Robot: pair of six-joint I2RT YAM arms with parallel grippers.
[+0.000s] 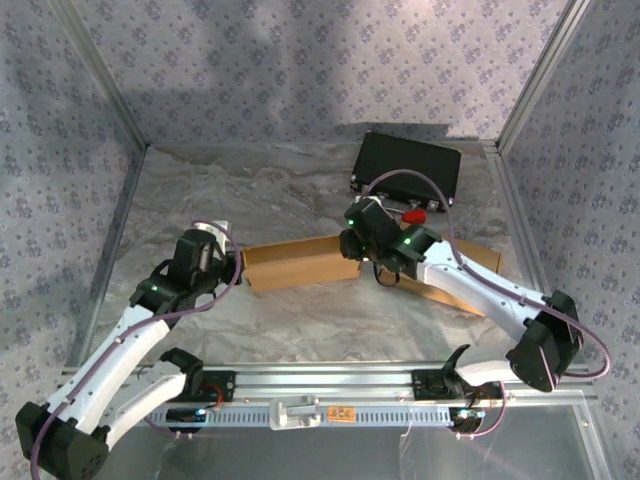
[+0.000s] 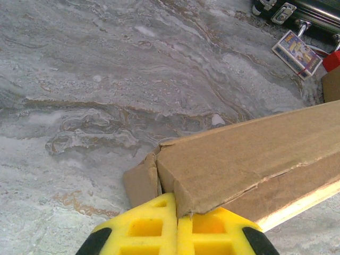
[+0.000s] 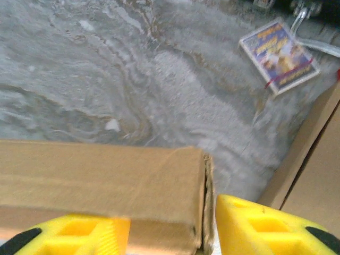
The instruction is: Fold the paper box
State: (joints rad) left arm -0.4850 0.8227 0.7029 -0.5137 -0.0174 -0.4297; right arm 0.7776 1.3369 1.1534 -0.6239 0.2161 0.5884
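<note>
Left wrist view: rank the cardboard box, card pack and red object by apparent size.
1. cardboard box, nearest the camera
2. card pack
3. red object, cut by the frame edge, so unsure

White arms (image 1: 130, 350) w/ blk joints, purple cables (image 1: 236, 272), yellow fingers (image 2: 143, 229), green LEDs (image 1: 405, 240)

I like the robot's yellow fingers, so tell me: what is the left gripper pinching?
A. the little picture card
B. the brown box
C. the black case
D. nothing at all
B: in the left wrist view the left gripper has its yellow fingers shut on a corner of the box, while the case lies apart at the far side of the table.
</note>
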